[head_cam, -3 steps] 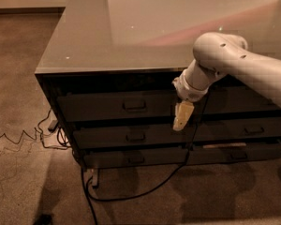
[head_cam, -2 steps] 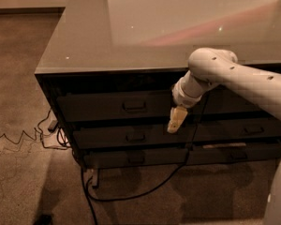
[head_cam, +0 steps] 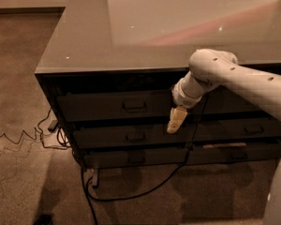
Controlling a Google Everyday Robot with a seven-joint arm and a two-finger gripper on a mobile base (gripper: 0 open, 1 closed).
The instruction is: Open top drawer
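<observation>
**Top drawer not yet opened; hand hangs to the right of its handle**

The wide dark-grey top drawer [head_cam: 96, 108] with the tall flat front sits just under the edge of the glossy grey tabletop [head_cam: 131, 36], at the left of the cabinet. Its front lies flush with the frame and none of its inside shows, so I judge it fully shut and the opening itself not begun.

The robot's pale yellowish hand [head_cam: 176, 120] hangs pointing downward from the white jointed arm [head_cam: 234, 78]. It is in front of the cabinet face, near the lower right corner of the top drawer, about level with the seam above the shallower grey second drawer [head_cam: 103, 138]. It is to the right of, and a little below, the small rectangular pull handle [head_cam: 134, 107] at the drawer's centre, and it is clearly not on that handle. Whether the hand is spread or pressed together cannot be told, and it appears to carry nothing.

As I read it, the whole task is left: bring the hand over to the handle, take hold of it and draw the front outward.

A black cable [head_cam: 145, 189] trails over the brown carpet [head_cam: 18, 182] below the cabinet.

No brand, label or writing can be read anywhere on the cabinet, the arm or the floor.
</observation>
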